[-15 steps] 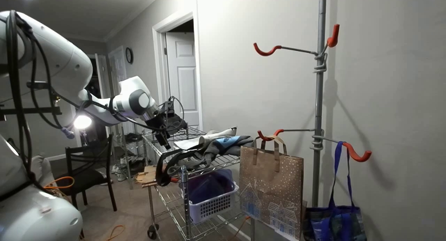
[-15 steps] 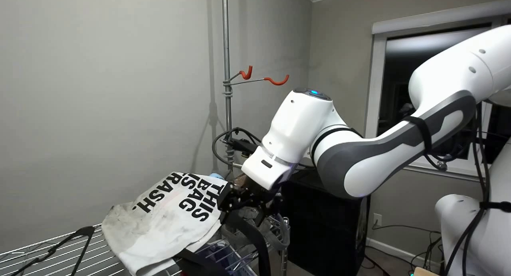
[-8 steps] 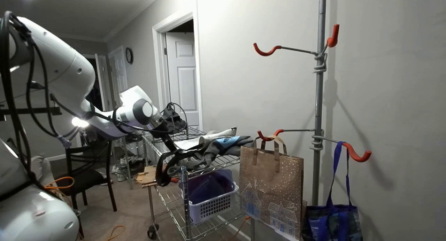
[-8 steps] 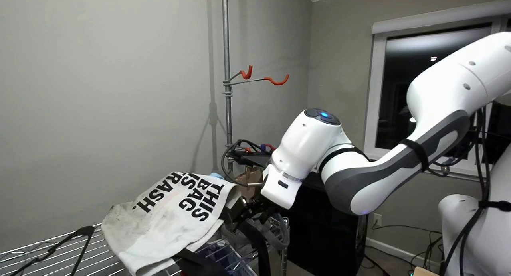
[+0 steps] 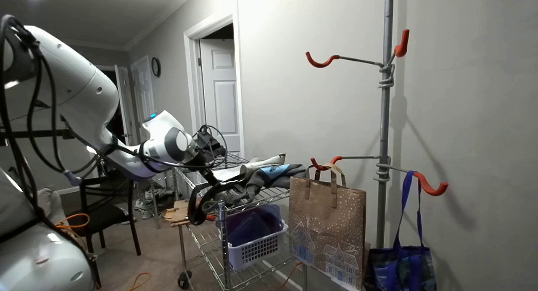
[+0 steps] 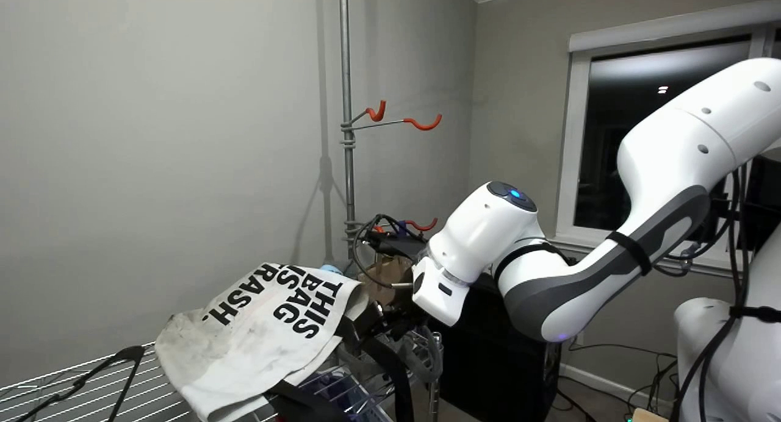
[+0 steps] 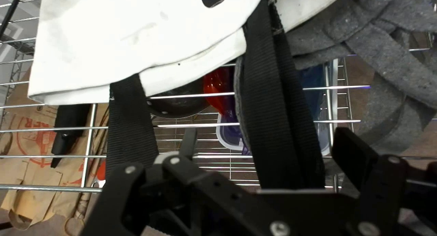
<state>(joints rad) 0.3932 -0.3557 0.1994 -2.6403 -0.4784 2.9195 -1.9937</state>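
Note:
A white cloth bag with black lettering lies on the wire shelf; it also shows in the wrist view. Its two black strap ends hang over the shelf edge: one strap runs down between the fingers of my gripper, the other strap lies outside the left finger. The gripper is open, its fingers apart on both sides of the strap. In the exterior views the gripper is low at the shelf edge by the straps. A grey cloth item with a light blue patch lies beside the white bag.
The wire shelf holds a white basket below. A pole with red hooks carries a brown paper bag and a blue bag. A black hanger lies on the shelf. A black chair stands behind.
The arm has lowered, and the gripper has moved down and in toward the shelf edge at the straps. The white bag and grey item look unmoved.

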